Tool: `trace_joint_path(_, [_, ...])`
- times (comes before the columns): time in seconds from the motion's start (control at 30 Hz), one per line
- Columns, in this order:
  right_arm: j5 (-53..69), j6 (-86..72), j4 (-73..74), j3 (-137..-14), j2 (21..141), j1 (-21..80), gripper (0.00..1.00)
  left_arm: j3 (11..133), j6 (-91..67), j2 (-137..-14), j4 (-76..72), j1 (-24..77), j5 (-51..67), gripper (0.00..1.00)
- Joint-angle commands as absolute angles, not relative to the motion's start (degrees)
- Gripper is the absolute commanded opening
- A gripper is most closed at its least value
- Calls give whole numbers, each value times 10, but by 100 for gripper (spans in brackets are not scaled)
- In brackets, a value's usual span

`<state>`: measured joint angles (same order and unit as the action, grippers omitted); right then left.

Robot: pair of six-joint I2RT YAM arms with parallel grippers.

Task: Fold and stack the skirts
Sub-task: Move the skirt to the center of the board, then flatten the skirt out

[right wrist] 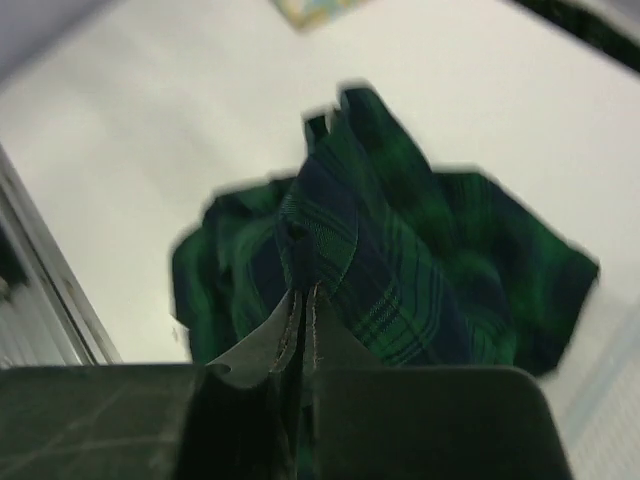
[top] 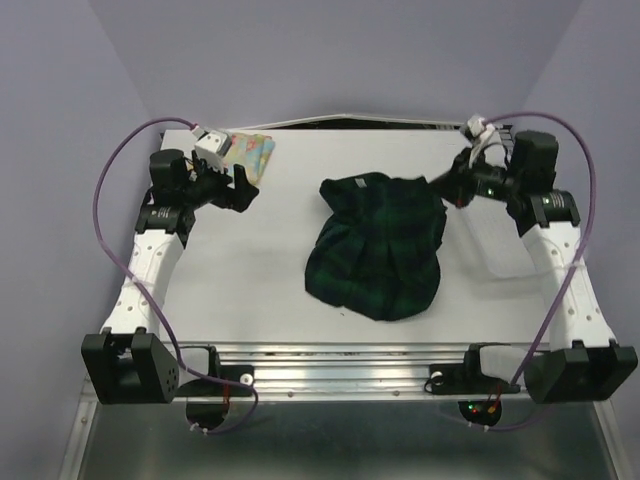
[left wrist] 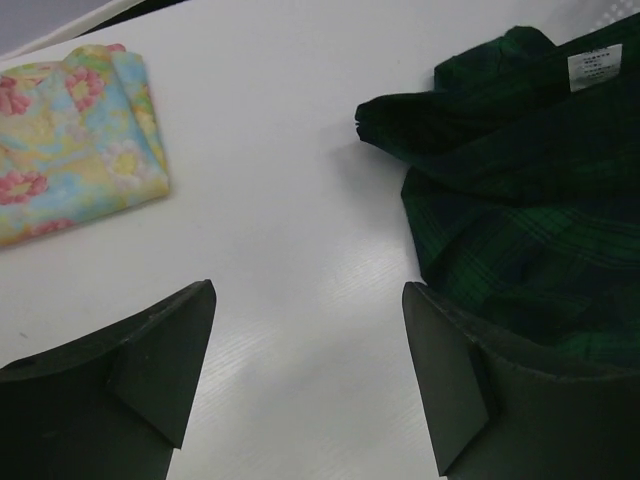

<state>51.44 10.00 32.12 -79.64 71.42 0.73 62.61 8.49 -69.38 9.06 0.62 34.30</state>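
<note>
Two skirts are seen on the table [top: 240, 290]: the floral skirt [top: 252, 152], folded, at the far left corner, and the plaid skirt [top: 380, 245], crumpled, at the centre. The right gripper [top: 441, 188] is clamped on the plaid skirt's far right edge. The left gripper [left wrist: 308, 300] is spread apart and empty. The plaid skirt's free far left corner lies to its right and is judged nearest the left arm.

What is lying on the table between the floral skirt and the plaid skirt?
Nothing: only bare white table separates the floral skirt and the plaid skirt, which shows best in the left wrist view.
</note>
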Motion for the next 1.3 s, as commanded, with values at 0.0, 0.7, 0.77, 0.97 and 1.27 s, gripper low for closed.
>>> trace_joint_path(0.0, [346, 407, 528, -703, 586, 4, 1, 627, 198, -725, 103, 10, 413, 86])
trace_joint_path(0.7, [271, 591, 618, -537, 420, 4, 1, 774, 906, -1051, 20, 186, 476, 82])
trace_joint_path(0.77, [267, 591, 615, -536, 418, 4, 1, 789, 908, -1079, 4, 196, 480, 82])
trace_joint_path(0.97, [262, 581, 607, -537, 419, 4, 1, 841, 924, -1127, 17, 225, 510, 85])
trace_joint_path(1.27, [252, 577, 596, -529, 413, 4, 1, 864, 919, -1143, 23, 251, 539, 81])
